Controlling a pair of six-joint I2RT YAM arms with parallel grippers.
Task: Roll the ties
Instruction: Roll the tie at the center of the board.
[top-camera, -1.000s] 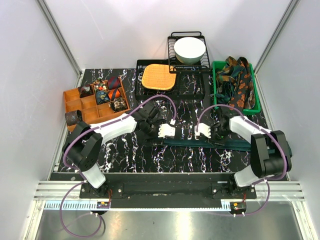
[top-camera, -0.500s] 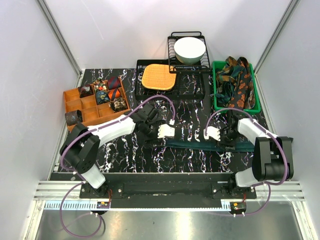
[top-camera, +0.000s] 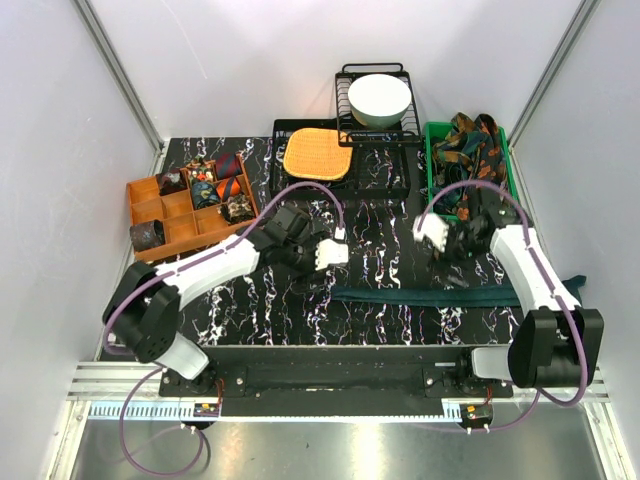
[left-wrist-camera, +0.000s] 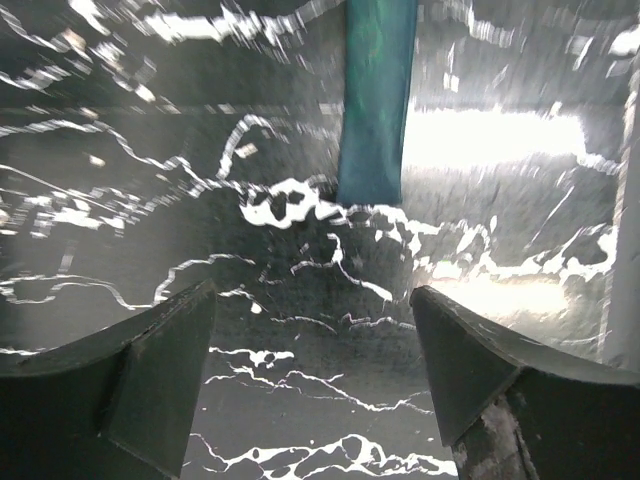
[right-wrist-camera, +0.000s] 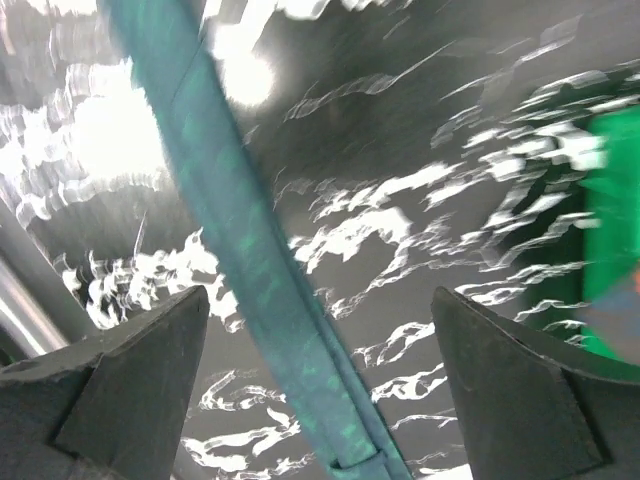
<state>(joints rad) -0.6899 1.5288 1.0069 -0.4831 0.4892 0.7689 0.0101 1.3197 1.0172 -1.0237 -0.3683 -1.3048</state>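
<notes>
Plain teal tie (top-camera: 430, 297): lying flat and unrolled along the near part of the table (top-camera: 380, 225). It is running left to right, and its right end is reaching the table's right edge, where the right arm is crossing over it.

Tie's left end: resting on the marble, nearer the arm bases than the left gripper (top-camera: 333, 253). In the left wrist view it is lying ahead of the fingers (left-wrist-camera: 150, 370), not between them.

Left gripper: hanging over the table just beyond the tie's left end. Its fingers are standing apart and gripping nothing.

Right gripper (top-camera: 432, 232): hanging over the table between the tie and the green bin (top-camera: 431, 150). Its fingers are spread apart and gripping nothing. In the blurred right wrist view the tie is running across the marble below the gap between them.

Patterned ties (top-camera: 475, 160): lying heaped and unrolled in the green bin at the far right.

Rolled ties (top-camera: 205, 182): sitting in the back compartments of the orange box (top-camera: 150, 205) at the left.

Dark roll (top-camera: 148, 235): lying in the box's near left compartment; what it is made of I cannot tell.

Orange mat (top-camera: 318, 153): lying in the black wire tray (top-camera: 385, 165) at the back middle.

White bowl (top-camera: 378, 97): sitting in the black wire basket (top-camera: 372, 68) behind the tray.
</notes>
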